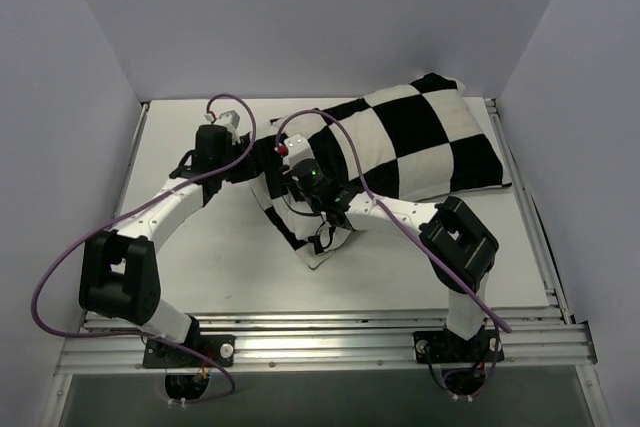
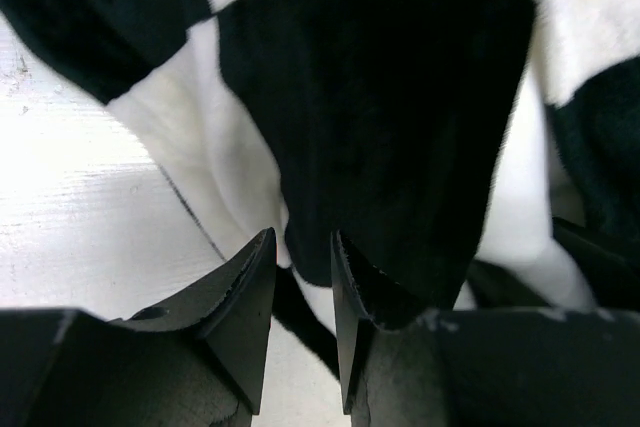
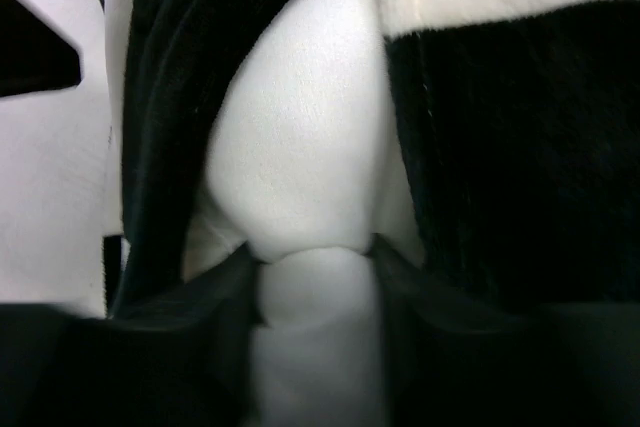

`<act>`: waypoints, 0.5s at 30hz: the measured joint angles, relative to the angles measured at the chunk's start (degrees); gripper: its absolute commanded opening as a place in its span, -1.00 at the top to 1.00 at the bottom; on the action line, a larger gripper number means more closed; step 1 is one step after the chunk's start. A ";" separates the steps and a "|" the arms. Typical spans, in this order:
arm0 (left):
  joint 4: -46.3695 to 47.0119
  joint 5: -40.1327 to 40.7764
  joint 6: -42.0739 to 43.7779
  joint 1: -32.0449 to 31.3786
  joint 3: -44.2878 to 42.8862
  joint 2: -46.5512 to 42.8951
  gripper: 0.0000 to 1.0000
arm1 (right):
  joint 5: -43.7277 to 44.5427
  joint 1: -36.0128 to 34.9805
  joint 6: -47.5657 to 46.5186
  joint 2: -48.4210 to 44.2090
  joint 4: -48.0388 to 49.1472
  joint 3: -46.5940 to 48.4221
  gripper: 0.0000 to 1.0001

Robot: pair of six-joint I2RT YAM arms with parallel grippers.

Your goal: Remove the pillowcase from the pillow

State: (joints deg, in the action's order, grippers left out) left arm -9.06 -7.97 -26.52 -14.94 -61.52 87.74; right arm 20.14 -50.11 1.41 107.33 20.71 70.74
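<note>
The black-and-white checkered pillowcase [image 1: 420, 142] lies across the back right of the table, with a loose flap hanging toward the front. It still covers the pillow, which is hidden in the top view. In the right wrist view a bulge of the white pillow [image 3: 300, 137] pokes out of the pillowcase [image 3: 500, 147]. My right gripper [image 3: 312, 247] is shut on that bulge at the case's open end [image 1: 298, 169]. My left gripper [image 2: 302, 247] sits at the left edge of the case [image 1: 252, 155]. Its jaws stand narrowly apart with nothing between them.
The white table [image 1: 200, 247] lies bare to the left and front of the fabric. Grey walls close in on three sides. A metal rail [image 1: 320, 342] runs along the near edge by the arm bases. Purple cables [image 1: 60, 267] loop off both arms.
</note>
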 measured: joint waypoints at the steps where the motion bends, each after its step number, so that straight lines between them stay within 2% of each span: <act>1: 0.07 0.00 0.00 0.00 0.00 0.31 0.27 | 0.07 0.52 0.22 -0.26 0.04 -0.17 0.57; 3: 0.39 -0.07 -0.22 0.02 0.00 1.31 0.27 | 0.26 1.38 1.03 -0.61 0.15 -0.26 0.84; 6: 1.16 -0.79 -0.96 0.02 0.00 3.15 0.25 | 0.07 1.86 2.10 -0.85 0.07 -0.26 1.00; 11: 2.95 -3.19 -2.75 -0.26 1.01 3.37 -0.35 | -0.76 1.75 3.30 -1.51 0.00 -1.01 1.00; 15: 3.69 -4.87 -3.52 -1.66 2.93 0.24 -0.53 | -3.82 1.77 4.52 -3.63 -0.24 -2.86 1.00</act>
State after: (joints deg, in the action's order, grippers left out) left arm -5.37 -12.84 -30.04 -16.60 -58.59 87.99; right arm 16.32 -48.34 5.93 103.70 20.47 67.88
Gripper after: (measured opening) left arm 0.739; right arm 0.081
